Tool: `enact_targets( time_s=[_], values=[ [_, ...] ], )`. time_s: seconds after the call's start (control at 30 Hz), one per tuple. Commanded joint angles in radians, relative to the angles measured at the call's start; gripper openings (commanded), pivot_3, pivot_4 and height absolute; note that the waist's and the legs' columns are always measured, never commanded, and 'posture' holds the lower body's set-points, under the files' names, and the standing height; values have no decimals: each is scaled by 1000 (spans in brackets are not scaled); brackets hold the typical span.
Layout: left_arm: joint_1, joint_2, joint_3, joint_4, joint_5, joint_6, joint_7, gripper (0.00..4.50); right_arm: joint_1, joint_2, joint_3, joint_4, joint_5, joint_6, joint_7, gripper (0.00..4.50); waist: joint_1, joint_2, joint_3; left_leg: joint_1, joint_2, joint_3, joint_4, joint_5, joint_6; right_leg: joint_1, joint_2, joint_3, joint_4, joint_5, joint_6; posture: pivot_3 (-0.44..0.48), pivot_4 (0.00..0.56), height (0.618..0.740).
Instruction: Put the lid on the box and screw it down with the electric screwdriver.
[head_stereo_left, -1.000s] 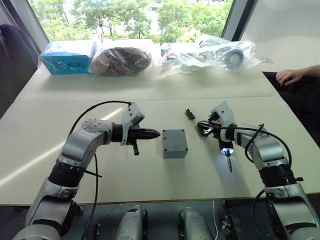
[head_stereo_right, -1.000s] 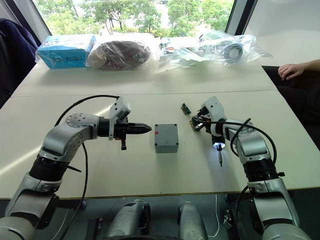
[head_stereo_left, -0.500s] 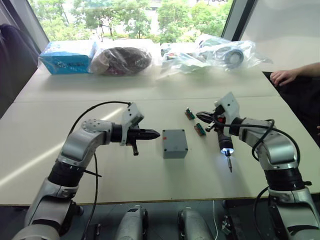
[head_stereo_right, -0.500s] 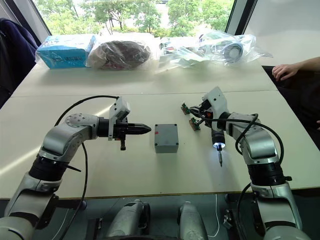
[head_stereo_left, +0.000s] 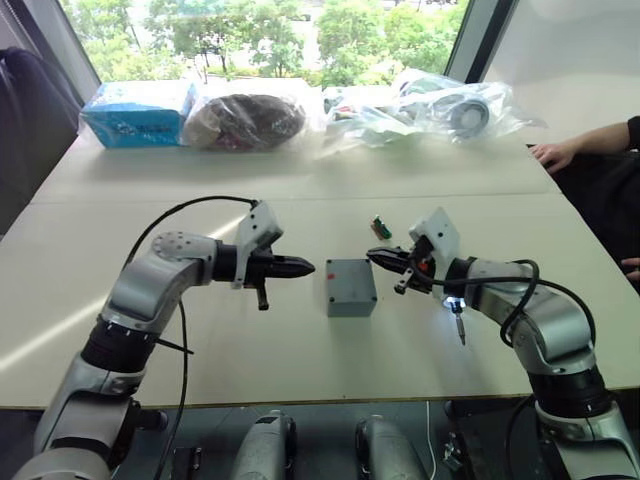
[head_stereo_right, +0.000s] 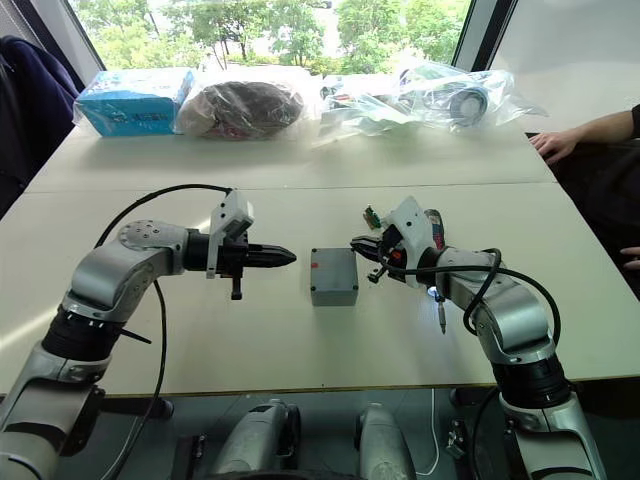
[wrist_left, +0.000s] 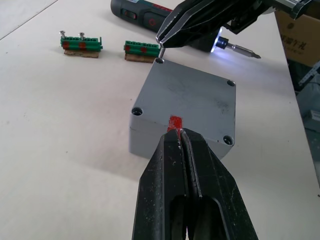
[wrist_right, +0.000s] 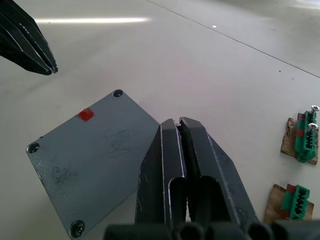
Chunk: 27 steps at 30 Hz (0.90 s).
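The grey box (head_stereo_left: 350, 287) sits mid-table with the flat lid (wrist_left: 187, 102) resting on top, a red mark near one edge. My left gripper (head_stereo_left: 308, 267) is shut and empty, its tip level with the box's left side, a short gap away. My right gripper (head_stereo_left: 372, 256), shut on a small screw, has its tip at the lid's far right corner, by a screw hole. The electric screwdriver (wrist_left: 142, 9) lies on the table behind my right forearm, its tip light on and its bit (head_stereo_left: 459, 328) pointing toward the near edge.
Two small green terminal blocks (wrist_left: 81, 45) (wrist_left: 142, 50) lie just beyond the box. A blue carton (head_stereo_left: 135, 112) and plastic bags (head_stereo_left: 420, 108) line the far edge. A person's hand (head_stereo_left: 555, 152) rests at the far right.
My right gripper swung left from the nearer green terminal block to the box's far right corner. The left gripper, box and screwdriver stayed put. The person's hand shifted slightly.
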Motion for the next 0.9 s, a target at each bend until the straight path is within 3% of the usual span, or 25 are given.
enact_targets(
  time_s=[0.03,0.9],
  values=[
    [-6,3,11,-33,-14,-2,0,0,4,5,-3,-13,-4,-25,-8,24,0,0,0,0,0,0,0,0,0,0,0,0,0,0,0,0,150,740],
    [2,-5,2,-11,-3,-24,-2,0,20,2,29,0,-14,-33,-15,24,1,0,0,0,0,0,0,0,0,0,0,0,0,0,0,0,150,740]
  ],
)
